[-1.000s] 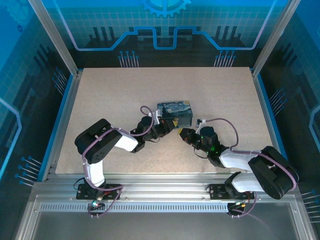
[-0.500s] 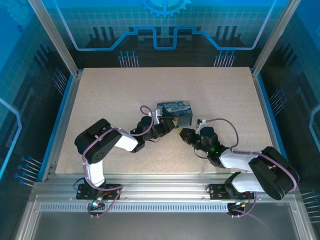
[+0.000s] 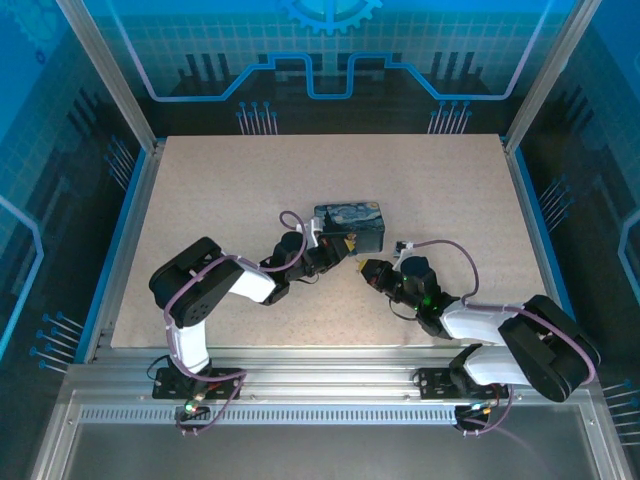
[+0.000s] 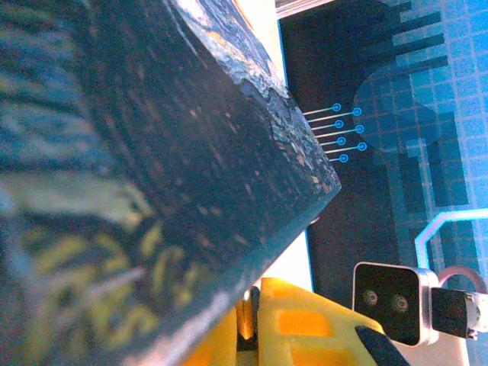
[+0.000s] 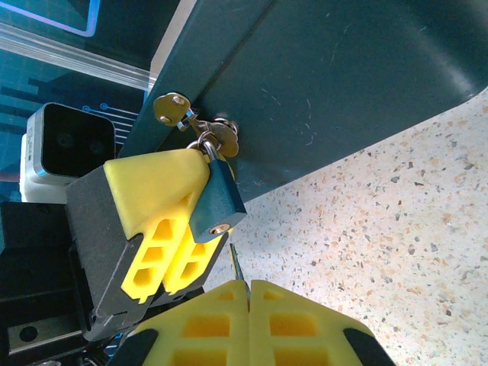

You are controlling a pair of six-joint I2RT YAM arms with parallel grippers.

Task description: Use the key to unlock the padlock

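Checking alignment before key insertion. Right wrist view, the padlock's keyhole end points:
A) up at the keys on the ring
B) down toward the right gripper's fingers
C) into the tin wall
B: the padlock hangs at the side of the tin, and the brass keyhole at its lower end faces the shut right gripper below it.

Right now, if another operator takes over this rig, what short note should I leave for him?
Left fingers: against the padlock, grip unclear.
Right fingers: shut on a thin blade, probably the key, its tip just short of the keyhole.
The padlock is hooked on the tin at its hasp and is apparently not yet open.
Done: key brought up.
Left to do: insert it, turn, open.
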